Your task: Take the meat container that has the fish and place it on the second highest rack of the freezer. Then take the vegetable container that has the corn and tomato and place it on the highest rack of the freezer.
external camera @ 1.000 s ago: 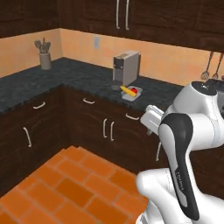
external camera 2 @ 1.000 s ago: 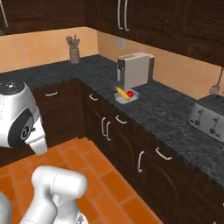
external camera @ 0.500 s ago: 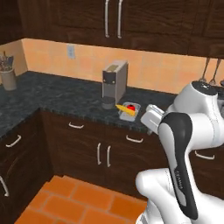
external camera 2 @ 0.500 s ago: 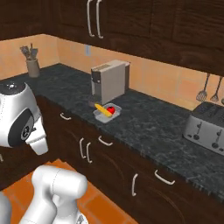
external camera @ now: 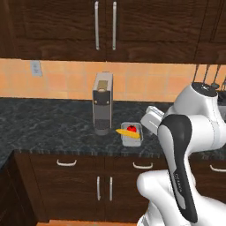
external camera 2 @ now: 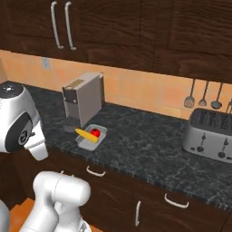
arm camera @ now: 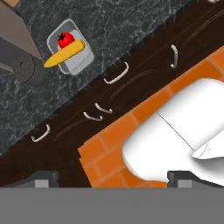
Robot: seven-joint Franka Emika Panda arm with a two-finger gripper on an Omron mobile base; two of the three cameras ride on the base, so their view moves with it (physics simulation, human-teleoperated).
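Dark wood wall cabinets [external camera: 106,26] with long silver bar handles run across the top of the kitchen, above an orange tiled backsplash [external camera: 145,81]. Below them a black speckled stone tabletop [external camera 2: 136,140] stretches across both base views, over dark wood base cabinets [external camera: 103,187] with curved silver pulls. The floor [arm camera: 122,140] is orange brick tile.

A grey boxy coffee machine [external camera: 102,102] stands upright on the tabletop against the backsplash. Farther to the right in the right base view sits a silver four-slot toaster [external camera 2: 211,134], with kitchen utensils [external camera 2: 202,95] hanging on the wall above it.

The vegetable container [external camera: 131,133], a shallow grey metal tub, rests on the tabletop just beside the coffee machine, on its right, near the front edge. In it lies the corn [arm camera: 64,54], a yellow-orange cob whose tip pokes past the rim toward the machine. The small red tomato [arm camera: 65,39] sits next to it inside the tub.

The hand [arm camera: 113,177] hangs high above the floor in front of the cabinets, well apart from the container. Its two dark fingertips [arm camera: 41,178] stand spread wide with nothing between them.
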